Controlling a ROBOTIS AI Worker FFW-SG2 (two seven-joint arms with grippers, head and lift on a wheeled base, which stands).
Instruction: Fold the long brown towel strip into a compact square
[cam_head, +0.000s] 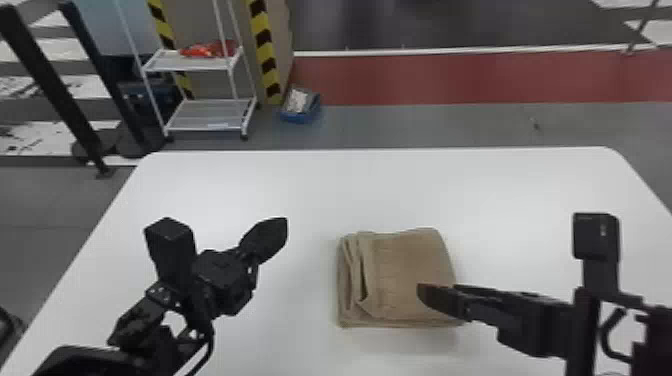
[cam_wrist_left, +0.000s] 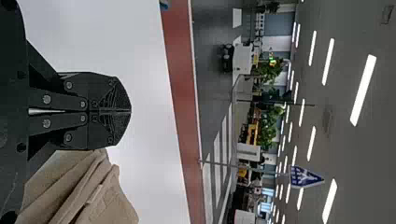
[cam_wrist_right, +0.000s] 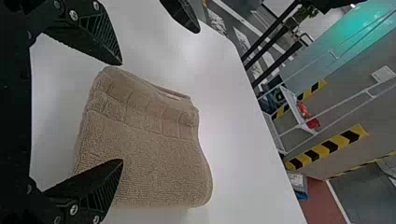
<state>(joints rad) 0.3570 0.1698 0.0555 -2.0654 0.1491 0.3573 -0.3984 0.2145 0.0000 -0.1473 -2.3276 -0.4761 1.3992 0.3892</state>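
Folded into a thick, roughly square stack, the brown towel lies on the white table, its layered edges at the left. My left gripper is off to the towel's left, touching nothing; the left wrist view shows that gripper shut, with the layered towel beside it. From the right, my right gripper reaches over the towel's near right part. In the right wrist view the right gripper is open, its fingers wide apart, with the towel between and beyond them, not gripped.
Beyond the table's far edge stand a white wire shelf with red items and striped yellow-black posts. A blue bin sits on the floor behind. Both arms flank the towel.
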